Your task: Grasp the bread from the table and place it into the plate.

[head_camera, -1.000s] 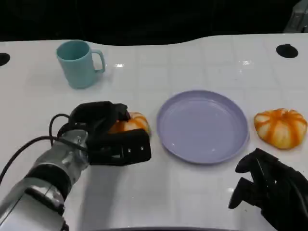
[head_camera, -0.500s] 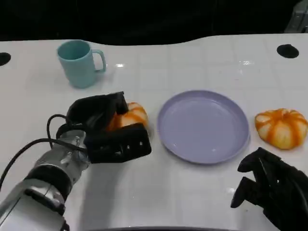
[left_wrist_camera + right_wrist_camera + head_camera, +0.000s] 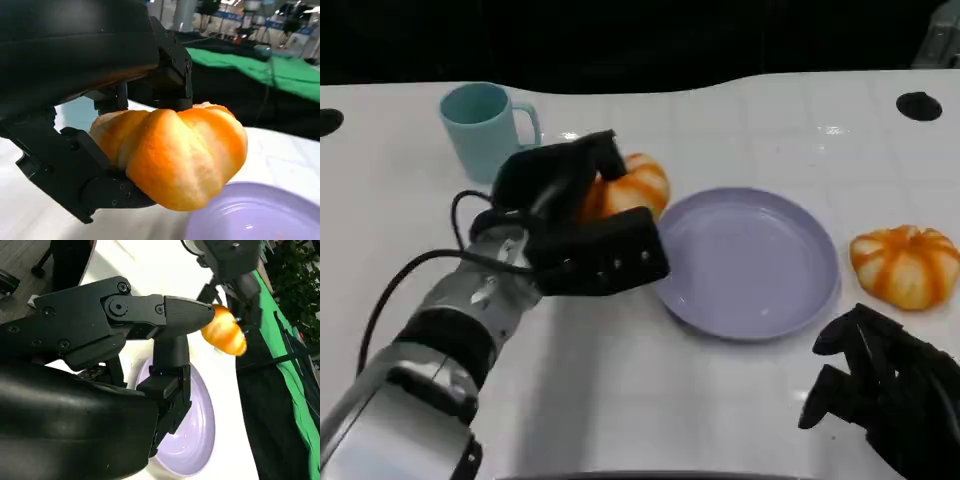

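Note:
My left hand (image 3: 575, 235) grips an orange-striped bread roll (image 3: 630, 185) and holds it off the table, just beside the far-left rim of the lavender plate (image 3: 750, 262). In the left wrist view the roll (image 3: 175, 150) sits between the black fingers (image 3: 75, 165), with the plate's rim (image 3: 260, 215) below it. My right hand (image 3: 880, 390) hovers over the table's front right, holding nothing, fingers apart. The right wrist view shows its fingers (image 3: 125, 340) reaching out, the plate (image 3: 192, 425) beyond them, and the roll (image 3: 225, 330) held aloft.
A second striped bread roll (image 3: 905, 263) lies on the white table to the right of the plate. A teal mug (image 3: 485, 130) stands at the back left, behind my left hand. Dark round holes mark the table's far corners.
My left hand has lifted the roll off the table and carried it up and to the right, toward the plate's edge. The right hand has stayed put.

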`<action>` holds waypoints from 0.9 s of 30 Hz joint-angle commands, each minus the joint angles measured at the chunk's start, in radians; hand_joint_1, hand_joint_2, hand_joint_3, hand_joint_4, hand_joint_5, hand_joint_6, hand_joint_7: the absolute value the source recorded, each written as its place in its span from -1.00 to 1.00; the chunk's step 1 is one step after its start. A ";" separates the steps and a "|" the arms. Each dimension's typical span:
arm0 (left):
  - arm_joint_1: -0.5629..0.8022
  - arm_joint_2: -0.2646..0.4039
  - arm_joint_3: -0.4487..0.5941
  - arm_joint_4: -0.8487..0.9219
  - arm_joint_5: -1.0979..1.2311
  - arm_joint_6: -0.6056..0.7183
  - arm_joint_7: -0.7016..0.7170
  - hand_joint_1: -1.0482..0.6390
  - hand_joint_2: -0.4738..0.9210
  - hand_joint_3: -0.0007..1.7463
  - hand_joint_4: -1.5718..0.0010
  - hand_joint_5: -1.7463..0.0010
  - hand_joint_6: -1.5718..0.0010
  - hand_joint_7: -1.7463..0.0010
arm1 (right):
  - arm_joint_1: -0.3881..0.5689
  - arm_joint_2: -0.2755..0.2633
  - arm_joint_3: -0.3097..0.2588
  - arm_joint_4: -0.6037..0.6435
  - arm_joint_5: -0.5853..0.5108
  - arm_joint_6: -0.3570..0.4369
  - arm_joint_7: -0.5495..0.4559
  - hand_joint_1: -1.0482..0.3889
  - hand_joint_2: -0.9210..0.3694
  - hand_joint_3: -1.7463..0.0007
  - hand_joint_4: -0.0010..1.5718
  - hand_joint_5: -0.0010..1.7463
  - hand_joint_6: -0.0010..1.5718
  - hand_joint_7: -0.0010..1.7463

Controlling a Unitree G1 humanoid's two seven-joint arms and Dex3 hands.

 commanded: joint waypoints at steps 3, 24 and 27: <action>-0.072 -0.017 -0.021 -0.025 0.001 -0.077 -0.025 0.09 0.40 0.15 -0.15 -1.00 0.16 -1.00 | 0.002 0.000 0.000 0.001 0.005 -0.004 -0.004 -0.10 -1.00 0.50 -0.17 1.00 -0.33 0.83; -0.196 -0.199 -0.068 0.054 0.012 0.135 -0.208 -0.04 0.71 -0.27 -0.05 -1.00 0.05 -0.20 | 0.016 -0.003 0.019 -0.013 -0.012 -0.019 -0.003 -0.12 -1.00 0.47 -0.20 1.00 -0.37 0.83; -0.212 -0.233 -0.076 0.070 0.011 0.195 -0.228 -0.07 0.85 -0.46 0.02 -0.90 0.06 0.21 | 0.019 -0.004 0.023 -0.011 -0.014 -0.027 0.002 -0.12 -1.00 0.47 -0.21 1.00 -0.38 0.83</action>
